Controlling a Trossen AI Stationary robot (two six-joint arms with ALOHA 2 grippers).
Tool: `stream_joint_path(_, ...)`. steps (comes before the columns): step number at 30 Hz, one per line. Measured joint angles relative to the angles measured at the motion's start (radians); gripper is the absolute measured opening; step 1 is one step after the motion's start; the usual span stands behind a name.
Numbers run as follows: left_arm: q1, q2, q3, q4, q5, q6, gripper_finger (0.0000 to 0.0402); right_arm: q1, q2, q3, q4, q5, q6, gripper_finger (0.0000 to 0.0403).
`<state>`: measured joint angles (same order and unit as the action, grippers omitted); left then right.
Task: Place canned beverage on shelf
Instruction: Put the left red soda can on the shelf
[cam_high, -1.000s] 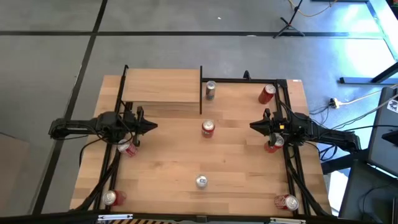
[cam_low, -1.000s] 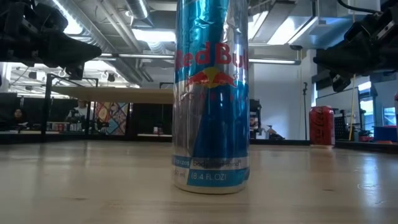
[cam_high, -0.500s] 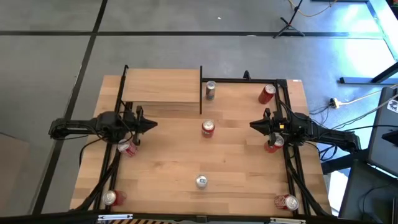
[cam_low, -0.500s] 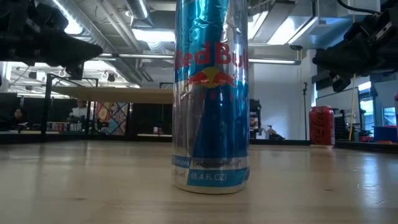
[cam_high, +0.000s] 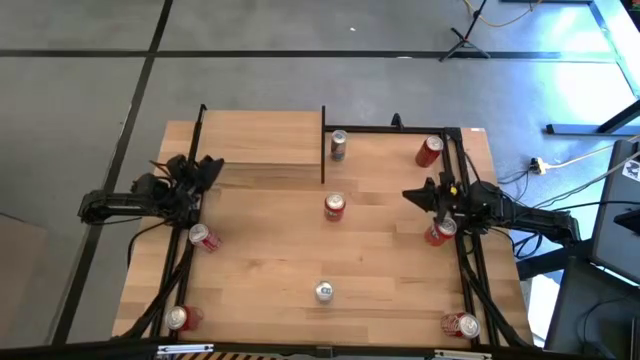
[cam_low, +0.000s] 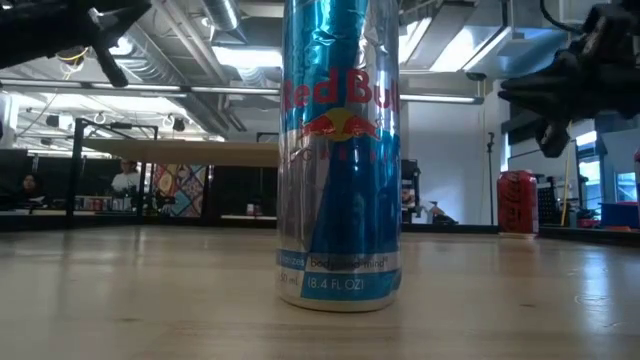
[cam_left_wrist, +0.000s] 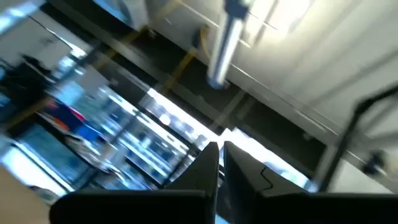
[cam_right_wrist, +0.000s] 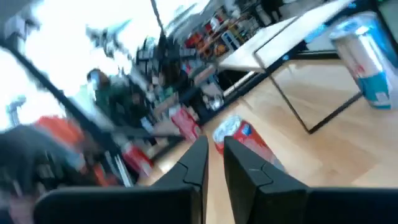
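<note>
Grey concrete floor (cam_high: 90, 100) surrounded the light-wood tabletop (cam_high: 270, 260). We saw the small light-wood shelf on black posts (cam_high: 260, 138) at the table's far left, nothing on it. Tall blue-silver drink can (cam_low: 340, 150) stood upright near the front centre, a red cola can (cam_high: 334, 206) mid-table, a slim silver can (cam_high: 338, 145) just beside the shelf. Left gripper (cam_high: 207, 168) hovered near the shelf's front-left corner, fingers (cam_left_wrist: 202, 177) pressed together, empty. Right gripper (cam_high: 413, 196) hung at the right edge, fingers (cam_right_wrist: 198, 163) nearly together, empty.

Tall blue-and-silver can (cam_low: 340, 150) standing upright on the counter (cam_low: 150, 300), close up: "Red Bu" readable across its front, cut off by the curve, and "8.4 FL OZ" at its foot.
</note>
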<state>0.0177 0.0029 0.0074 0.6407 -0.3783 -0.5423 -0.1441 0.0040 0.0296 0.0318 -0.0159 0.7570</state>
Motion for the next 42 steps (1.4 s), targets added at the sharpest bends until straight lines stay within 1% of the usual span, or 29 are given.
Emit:
stream_joint_path(3,0.004,0.003,0.018,-0.004,-0.026,0.038,0.0019,0.0,0.0,0.0,0.004,0.068,0.098,0.004)
stream_joint_path(6,0.004,0.043,0.07,0.0,-0.026,0.099,0.0019,0.0,0.0,0.0,0.035,0.121,0.103,0.004)
stream_joint_path(8,0.005,0.097,0.127,-0.003,-0.026,0.145,0.0019,0.0,0.0,0.0,0.075,0.145,0.103,0.004)
stream_joint_path(11,0.005,0.213,0.226,-0.002,-0.022,0.234,0.0019,0.0,0.0,0.0,0.118,0.156,0.081,0.004)
stream_joint_path(14,0.004,0.356,0.323,-0.004,-0.022,0.306,0.0019,0.0,0.0,0.0,0.158,0.155,0.05,0.004)
stream_joint_path(19,0.004,0.642,0.498,-0.003,-0.02,0.311,0.0019,0.0,0.0,0.001,0.211,0.144,0.046,0.004)
stream_joint_path(22,0.004,0.795,0.595,-0.007,-0.02,0.311,0.0019,0.0,0.0,0.002,0.204,0.139,0.046,0.004)
stream_joint_path(25,0.004,0.903,0.676,-0.001,-0.026,0.313,0.0019,0.0,0.0,0.002,0.203,0.139,0.046,0.004)
stream_joint_path(28,0.01,0.988,0.745,-0.005,-0.067,0.317,0.0019,0.0,0.0,0.002,0.202,0.139,0.046,0.004)
stream_joint_path(30,0.016,1.041,0.793,-0.046,-0.066,0.317,0.0024,0.0,0.0,0.002,0.202,0.137,0.046,0.004)
stream_joint_path(33,0.027,1.1,0.882,-0.174,-0.047,0.316,0.005,0.0,0.0,0.002,0.201,0.125,0.046,0.004)
stream_joint_path(37,0.04,1.177,1.028,-0.427,-0.03,0.305,0.011,0.0,0.0,0.002,0.2,0.102,0.046,0.004)
stream_joint_path(39,0.061,1.217,1.107,-0.559,0.028,0.272,0.0147,0.0,0.0,0.002,0.2,0.102,0.047,0.004)
stream_joint_path(42,0.096,1.281,1.207,-0.675,0.135,0.236,0.0203,0.0,0.0,0.002,0.201,0.102,0.046,0.004)
